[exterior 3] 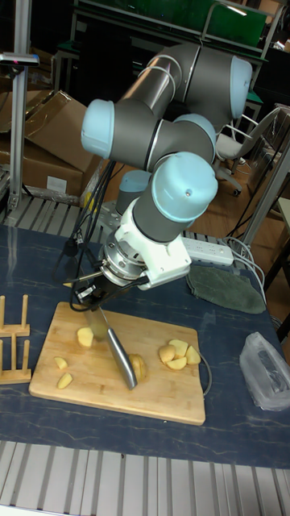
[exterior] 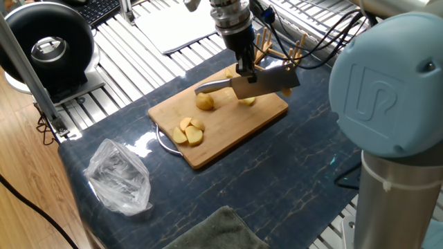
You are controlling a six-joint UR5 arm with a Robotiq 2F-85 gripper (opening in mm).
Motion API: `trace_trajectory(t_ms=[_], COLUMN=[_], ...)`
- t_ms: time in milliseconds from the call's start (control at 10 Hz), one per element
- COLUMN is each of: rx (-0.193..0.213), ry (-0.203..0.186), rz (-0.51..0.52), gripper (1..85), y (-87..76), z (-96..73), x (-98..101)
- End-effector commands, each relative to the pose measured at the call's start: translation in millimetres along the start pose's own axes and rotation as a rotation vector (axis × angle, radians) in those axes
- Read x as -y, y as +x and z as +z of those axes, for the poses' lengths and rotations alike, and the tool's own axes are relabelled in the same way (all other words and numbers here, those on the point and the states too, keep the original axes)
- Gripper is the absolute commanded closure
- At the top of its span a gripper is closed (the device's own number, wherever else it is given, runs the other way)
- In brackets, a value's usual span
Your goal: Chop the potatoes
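The black two-finger gripper (exterior: 245, 69) clamps a steel cleaver (exterior: 257, 83) above the rounded pale-yellow potato half (exterior: 205, 102). Best to centre the blade over it and press straight down onto the bamboo board (exterior: 228, 131).

Above the bamboo board (exterior: 228, 128) we see the gripper (exterior: 245, 69) clamped on a cleaver (exterior: 259, 84), its broad blade hanging over the board's 1 o'clock corner and its steel handle pointing toward 9 o'clock. Of the potatoes, a rounded piece (exterior: 205, 102) sits near the board's centre, a cluster of slices (exterior: 188, 131) lies toward 7 o'clock, and another piece (exterior: 248, 101) peeks from under the blade. A crumpled clear plastic bag (exterior: 118, 176) rests on the dark tabletop (exterior: 291, 173) at 8 o'clock.
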State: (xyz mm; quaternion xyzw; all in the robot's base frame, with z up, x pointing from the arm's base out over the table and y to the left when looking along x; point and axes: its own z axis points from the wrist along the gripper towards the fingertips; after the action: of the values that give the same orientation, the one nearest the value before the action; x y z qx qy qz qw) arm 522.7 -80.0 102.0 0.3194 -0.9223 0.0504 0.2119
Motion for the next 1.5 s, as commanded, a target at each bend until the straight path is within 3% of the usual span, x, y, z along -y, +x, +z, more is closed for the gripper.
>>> trace_trajectory(t_ms=[0,300,500,700,800,900,1000,1200,1400], rx=[-0.029,-0.036,-0.016,0.061,0.123,0.171,0.189,0.302,0.403], ry=[-0.02,-0.018,-0.011,0.016,0.043,0.037,0.03,0.082,0.116], rz=[0.032,0.04,0.065,0.113,0.127,0.135,0.145,0.146,0.143], gripper=[84.7,84.7,84.7,84.7,84.7,84.7,84.7,84.7,84.7], y=[4.7,4.5,-0.2,-19.7,-35.5,-45.4,-51.4,-80.3,-93.4], z=[0.4,3.2,1.0,-22.0,-40.1,-56.7,-72.6,-94.8,-111.7], x=[-4.3,-3.5,-2.4,0.6,5.3,2.5,-0.7,11.5,26.0])
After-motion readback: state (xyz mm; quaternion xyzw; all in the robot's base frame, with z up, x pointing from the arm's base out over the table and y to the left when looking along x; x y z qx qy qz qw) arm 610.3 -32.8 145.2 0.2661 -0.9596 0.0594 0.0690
